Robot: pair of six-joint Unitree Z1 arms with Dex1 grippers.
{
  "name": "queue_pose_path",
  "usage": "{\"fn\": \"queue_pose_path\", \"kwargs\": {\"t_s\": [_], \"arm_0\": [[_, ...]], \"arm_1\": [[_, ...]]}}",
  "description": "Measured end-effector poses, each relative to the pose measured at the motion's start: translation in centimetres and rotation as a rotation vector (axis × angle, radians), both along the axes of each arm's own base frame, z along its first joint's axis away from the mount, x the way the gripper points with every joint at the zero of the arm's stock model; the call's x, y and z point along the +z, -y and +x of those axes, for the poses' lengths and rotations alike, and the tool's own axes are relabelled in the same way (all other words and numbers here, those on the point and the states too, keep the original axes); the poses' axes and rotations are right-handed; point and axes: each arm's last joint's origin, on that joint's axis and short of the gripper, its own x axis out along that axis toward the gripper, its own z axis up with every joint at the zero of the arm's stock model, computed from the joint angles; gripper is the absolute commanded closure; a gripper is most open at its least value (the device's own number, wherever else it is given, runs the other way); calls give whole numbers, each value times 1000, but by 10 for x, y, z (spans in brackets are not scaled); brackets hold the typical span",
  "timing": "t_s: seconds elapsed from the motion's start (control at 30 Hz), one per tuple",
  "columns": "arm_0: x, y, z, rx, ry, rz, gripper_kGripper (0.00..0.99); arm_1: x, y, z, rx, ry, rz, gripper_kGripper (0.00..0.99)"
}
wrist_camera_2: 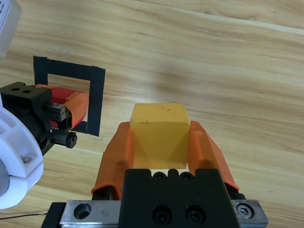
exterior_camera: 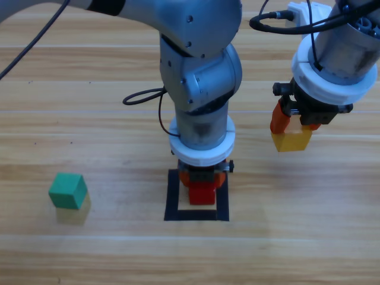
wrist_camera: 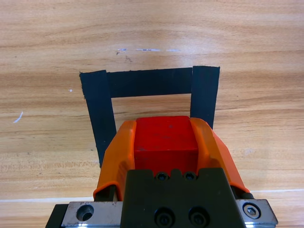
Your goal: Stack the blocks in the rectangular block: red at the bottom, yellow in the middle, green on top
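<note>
Two arms come down from the top edge over the wooden desk [exterior_camera: 297, 249], and much bare wood lies free along the near edge, on the left side and to the right of the tape. The rectangular block [exterior_camera: 173, 196], an outline of black tape, lies near the middle of the desk; in the left wrist view its far bar and two side bars show, with bare wood inside. The left gripper [exterior_camera: 202, 185] stands upright over this outline, low at the desk, and its jaws are closed tight on the two sides of the red cube [exterior_camera: 202, 193], which sits inside the tape. From the pictures I cannot tell whether the red cube touches the desk. The right gripper [exterior_camera: 291, 132] hangs to the right of the outline, well apart from it and above the desk, and its jaws are closed on the yellow cube [exterior_camera: 291, 141], which sticks out below the orange tips. The green cube [exterior_camera: 68, 190] lies alone at the left, far from both grippers and from the tape, a little turned, with free room on every side. All three cubes look plain and whole, with sharp edges.
</note>
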Motion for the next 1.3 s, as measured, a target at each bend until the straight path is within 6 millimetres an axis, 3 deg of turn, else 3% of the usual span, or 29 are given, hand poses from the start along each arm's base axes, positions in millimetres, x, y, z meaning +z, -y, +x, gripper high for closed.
{"fn": "queue_pose_path", "kwargs": {"t_s": [0.8, 0.83, 0.9, 0.97, 1.0, 1.03, 1.3], "arm_0": [[-4, -2, -2, 0, -8, 10, 947], [-4, -2, -2, 0, -8, 10, 892], [-5, -2, -2, 0, -8, 10, 665], [-5, -1, -1, 0, -5, 6, 186], [-5, -1, -1, 0, -4, 6, 39], [-6, -1, -1, 0, -4, 6, 2], [-6, 0, 0, 0, -3, 5, 0]], "arm_1": [[-1, 0, 0, 0, -1, -1, 975], [-1, 0, 0, 0, -1, -1, 973], [-1, 0, 0, 0, -1, -1, 973], [-1, 0, 0, 0, -1, -1, 975], [-1, 0, 0, 0, -1, -1, 973], [-1, 0, 0, 0, -1, -1, 973], [-2, -1, 1, 0, -4, -3, 973]]}}
